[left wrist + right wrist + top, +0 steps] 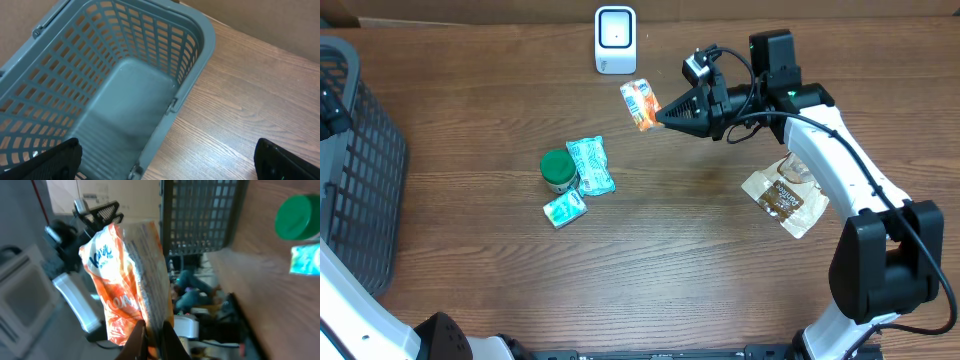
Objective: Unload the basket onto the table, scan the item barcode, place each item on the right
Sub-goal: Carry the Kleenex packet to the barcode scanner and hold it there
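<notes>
Overhead. The right gripper (663, 117) is clamped on the lower edge of an orange-and-white crinkled foil packet (640, 103), held up off the brown wood-grain table (700, 260). The packet hangs just below and to the right of the white boxy scanner with a dark window (615, 38), near it but not in front of it. A green-lidded round tub (557, 168), two mint-green sachets (590, 165) and a brown-and-clear pouch (785, 195) lie on the table, untouched.

Left wrist. The left gripper (167, 162) has its black fingers (50, 160) spread wide with nothing between them, parked over the grey plastic lattice basket (200, 50). It has no part in this step, so I leave it there.

Right wrist. The two fingertips (285, 162) aside, here I see the right pads (137, 340) pinching one thin seam of the packet (130, 280), which shows this camera a broad printed face at a slant. I cannot tell which face carries the barcode.

My plan for doing the step well:
- Carry the packet left until it is square to the window.
- Roll the wrist slowly to show one flat face, then the other.
- Pause on each face, because crinkled foil likely glares and reads badly while moving.
- The pinch is narrow, so avoid jerks and the packet should not swing or slip.
</notes>
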`<state>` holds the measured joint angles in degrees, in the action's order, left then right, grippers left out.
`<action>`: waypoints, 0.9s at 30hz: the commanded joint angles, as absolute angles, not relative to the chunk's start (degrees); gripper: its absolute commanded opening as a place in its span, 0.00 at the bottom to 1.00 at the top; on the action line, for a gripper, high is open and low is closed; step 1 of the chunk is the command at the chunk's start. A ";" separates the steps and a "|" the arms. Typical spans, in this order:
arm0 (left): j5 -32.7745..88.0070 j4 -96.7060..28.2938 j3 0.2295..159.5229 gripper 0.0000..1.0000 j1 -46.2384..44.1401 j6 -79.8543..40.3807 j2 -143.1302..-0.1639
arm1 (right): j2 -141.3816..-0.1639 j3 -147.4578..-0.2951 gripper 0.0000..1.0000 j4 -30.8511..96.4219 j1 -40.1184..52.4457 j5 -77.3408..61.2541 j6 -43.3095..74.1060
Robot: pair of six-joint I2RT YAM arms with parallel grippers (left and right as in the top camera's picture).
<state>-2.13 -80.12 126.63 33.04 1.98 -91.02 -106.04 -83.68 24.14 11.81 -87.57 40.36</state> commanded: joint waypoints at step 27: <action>-1.69 -79.94 126.37 1.00 33.08 1.45 -90.74 | -105.23 -83.50 0.04 7.03 15.57 -83.13 50.11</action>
<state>-1.96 -80.14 126.56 33.04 1.96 -91.02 -106.02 -83.68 3.97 13.39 -86.46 59.53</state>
